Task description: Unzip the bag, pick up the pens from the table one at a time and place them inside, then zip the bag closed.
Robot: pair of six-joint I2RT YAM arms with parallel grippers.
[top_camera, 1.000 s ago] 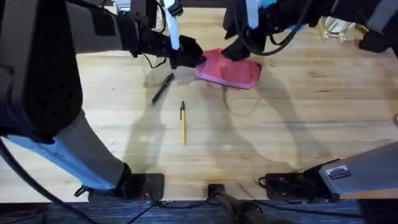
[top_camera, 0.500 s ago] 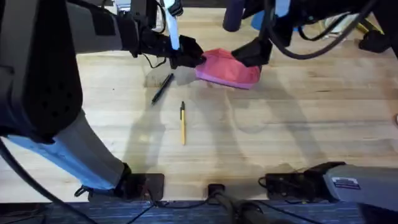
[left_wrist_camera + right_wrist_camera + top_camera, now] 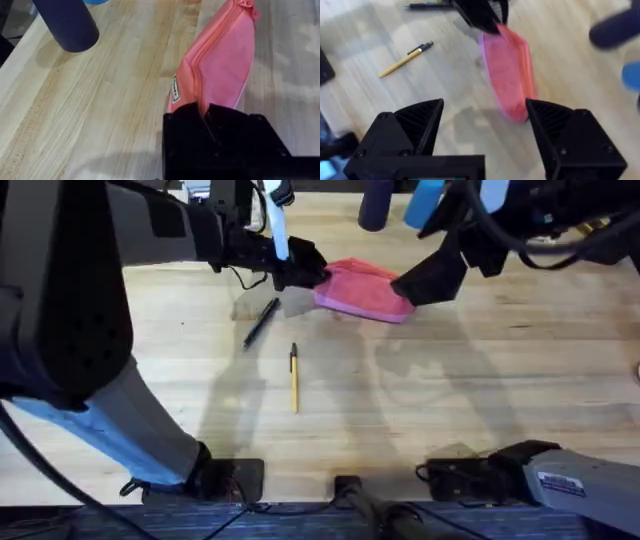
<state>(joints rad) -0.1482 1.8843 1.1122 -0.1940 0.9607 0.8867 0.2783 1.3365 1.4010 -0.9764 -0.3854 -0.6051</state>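
My left gripper [image 3: 300, 272] pinches the bag [image 3: 362, 292] at its left end, upper middle of the overhead frame. My right gripper [image 3: 485, 125] hangs spread wide above the bag's other end, touching nothing.

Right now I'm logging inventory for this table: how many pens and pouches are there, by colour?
Black pen: 1
Yellow pen: 1
Pink pouch: 1
Total: 3
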